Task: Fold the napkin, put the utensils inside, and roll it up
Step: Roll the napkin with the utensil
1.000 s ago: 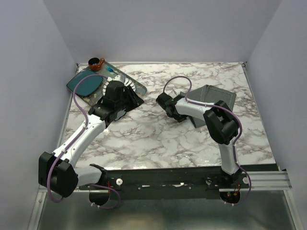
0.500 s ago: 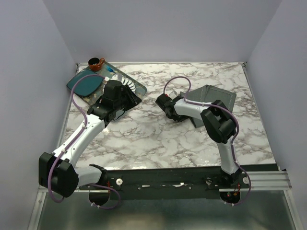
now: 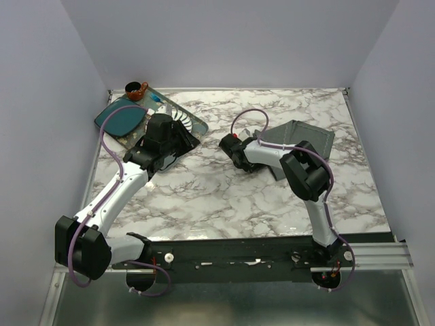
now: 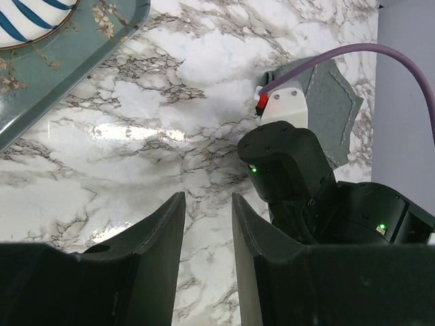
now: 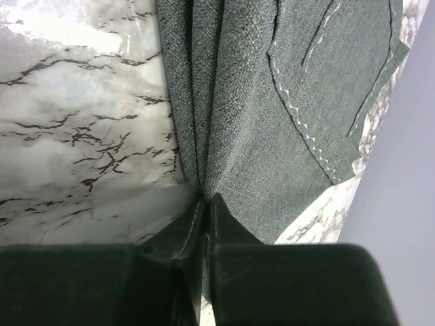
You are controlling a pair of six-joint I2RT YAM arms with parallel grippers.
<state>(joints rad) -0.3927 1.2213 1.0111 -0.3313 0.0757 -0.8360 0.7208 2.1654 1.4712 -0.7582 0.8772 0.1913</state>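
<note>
**Right jaws pinch the napkin's edge**

My right gripper (image 5: 206,204) has its jaws together on a pleat at the edge of the dark grey napkin (image 5: 272,102). The napkin lies on the marble table (image 5: 81,115), right of centre. I judge this grip is meant for pulling a fold over. My left gripper (image 4: 207,231) hangs beside the teal tray (image 4: 81,54), jaws apart and empty. I cannot spot the utensils.
</note>
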